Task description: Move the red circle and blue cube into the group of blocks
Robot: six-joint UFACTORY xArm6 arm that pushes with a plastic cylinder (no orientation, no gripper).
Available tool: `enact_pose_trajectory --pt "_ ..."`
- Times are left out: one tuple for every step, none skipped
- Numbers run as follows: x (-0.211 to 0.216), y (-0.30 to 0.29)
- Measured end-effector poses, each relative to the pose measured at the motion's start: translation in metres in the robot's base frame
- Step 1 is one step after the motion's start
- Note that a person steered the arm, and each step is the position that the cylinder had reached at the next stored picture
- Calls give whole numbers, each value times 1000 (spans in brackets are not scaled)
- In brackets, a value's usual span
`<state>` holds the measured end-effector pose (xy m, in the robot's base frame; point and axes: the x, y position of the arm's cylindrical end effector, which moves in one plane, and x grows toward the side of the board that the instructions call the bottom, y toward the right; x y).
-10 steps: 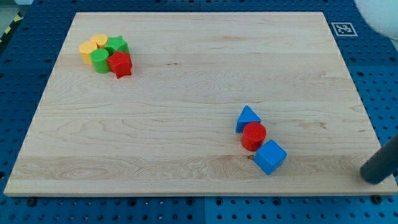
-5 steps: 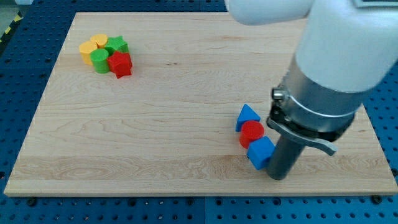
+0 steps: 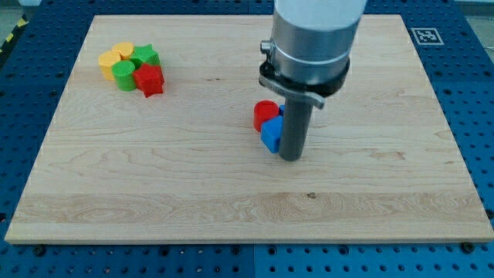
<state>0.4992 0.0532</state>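
The red circle (image 3: 265, 113) and the blue cube (image 3: 271, 134) sit touching near the middle of the wooden board (image 3: 193, 193). My tip (image 3: 291, 157) is right against the blue cube's right side. The rod hides what lies behind it; a sliver of another blue block (image 3: 281, 112) shows beside the red circle. The group of blocks is at the view's top left: a yellow block (image 3: 109, 63), another yellow one (image 3: 123, 51), a green circle (image 3: 123, 74), a green block (image 3: 145, 55) and a red block (image 3: 150, 79).
The arm's grey cylinder body (image 3: 312, 38) looms over the board's upper middle. A fiducial marker (image 3: 425, 35) sits at the board's top right corner. A blue pegboard (image 3: 475, 100) surrounds the board.
My tip has swept from the view's bottom right up and left, pushing the red circle and blue cube with it toward the board's middle. The blue triangle is now mostly hidden.
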Motion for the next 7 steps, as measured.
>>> enact_pose_trajectory --pt "-34 -12" --pt "-72 -31" --pt "-115 -51" --pt "-155 -66" --pt "-176 -71" --pt "-177 -66" --pt "-169 -65"
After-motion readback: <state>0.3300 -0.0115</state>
